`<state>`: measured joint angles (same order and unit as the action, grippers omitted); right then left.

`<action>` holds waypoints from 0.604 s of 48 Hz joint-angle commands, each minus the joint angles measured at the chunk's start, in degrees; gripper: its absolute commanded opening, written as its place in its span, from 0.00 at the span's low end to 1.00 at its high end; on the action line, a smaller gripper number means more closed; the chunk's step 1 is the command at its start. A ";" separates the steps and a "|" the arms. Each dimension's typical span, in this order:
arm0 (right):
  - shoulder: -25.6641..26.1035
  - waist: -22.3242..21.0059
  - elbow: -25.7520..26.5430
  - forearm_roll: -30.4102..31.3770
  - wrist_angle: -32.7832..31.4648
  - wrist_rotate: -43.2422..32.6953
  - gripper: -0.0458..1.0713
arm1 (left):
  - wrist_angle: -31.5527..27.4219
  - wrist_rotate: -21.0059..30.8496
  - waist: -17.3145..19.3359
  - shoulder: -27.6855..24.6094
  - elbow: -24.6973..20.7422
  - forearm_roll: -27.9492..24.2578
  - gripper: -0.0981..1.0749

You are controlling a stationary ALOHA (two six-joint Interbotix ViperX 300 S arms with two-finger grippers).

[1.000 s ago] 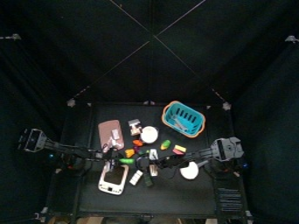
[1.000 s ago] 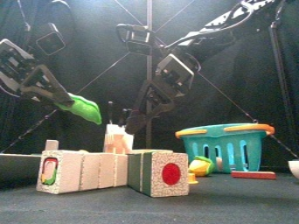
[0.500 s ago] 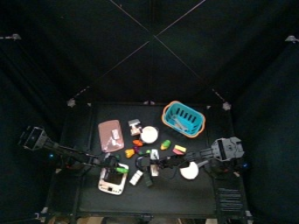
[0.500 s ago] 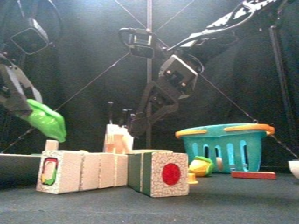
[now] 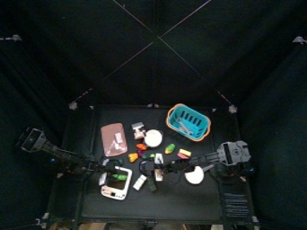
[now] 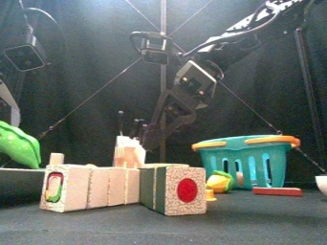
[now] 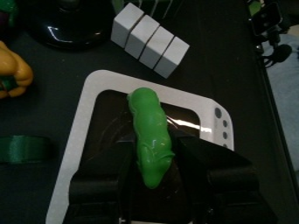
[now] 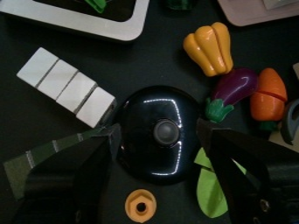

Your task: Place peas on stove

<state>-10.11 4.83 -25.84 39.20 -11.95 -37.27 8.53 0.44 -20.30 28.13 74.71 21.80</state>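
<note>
The peas are a green pod (image 7: 149, 144), held lengthwise between my left gripper's (image 7: 158, 164) jaws. The pod hangs just above the white toy stove (image 7: 100, 101), over its black burner; I cannot tell if it touches. In the top view the left gripper (image 5: 106, 176) is over the stove. In the front view the pod (image 6: 15, 145) shows low at the far left. My right gripper (image 8: 162, 156) is open above a black round lid (image 8: 163, 131) and hangs at mid-table (image 6: 192, 81).
White blocks (image 7: 149, 42) and a yellow pepper (image 7: 10, 72) lie near the stove. Beside the lid lie an eggplant (image 8: 230, 90), a carrot (image 8: 271, 94) and an orange ring (image 8: 142, 206). A teal basket (image 5: 188, 120) stands at the back right, a pink board (image 5: 115, 137) at the back left.
My left gripper has carried the pea pod down and to the left, ending low over the stove. The right arm has not moved.
</note>
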 commanded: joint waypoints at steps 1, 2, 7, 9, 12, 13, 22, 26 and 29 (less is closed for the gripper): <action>1.76 -0.09 0.53 -0.18 0.18 -0.09 0.93 | -0.62 -0.09 -0.35 1.05 -0.09 1.41 0.68; 1.76 -0.09 0.53 -0.18 0.18 -0.09 0.93 | -0.70 -0.09 -0.35 1.14 0.00 1.67 0.68; 1.58 -0.18 0.62 -0.18 0.18 -0.09 0.93 | -1.58 -0.09 -0.35 1.05 0.53 2.37 0.68; 1.58 -0.18 0.62 -0.18 0.18 -0.09 0.93 | -1.67 -0.09 -0.35 1.05 0.70 2.37 0.68; 1.58 -0.26 0.70 -0.18 0.18 -0.09 0.93 | -1.58 -0.09 -0.35 1.05 0.97 2.55 0.68; 1.58 -0.26 0.62 -0.18 0.09 -0.09 0.93 | -1.58 -0.09 -0.35 1.05 1.05 2.55 0.68; 1.49 -0.26 0.62 -0.18 0.18 -0.09 0.93 | -1.14 -0.18 -0.35 1.05 0.97 2.55 0.69; 1.32 -0.35 0.62 -0.18 0.18 0.00 0.93 | -1.05 -0.18 -0.35 1.05 0.97 2.55 0.70; 1.32 -0.35 0.62 -0.18 0.18 0.00 0.93 | -1.14 -0.18 -0.35 1.05 0.97 2.55 0.71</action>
<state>-10.11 4.66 -25.84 39.11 -12.04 -37.18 7.03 0.35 -20.57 29.27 76.20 24.17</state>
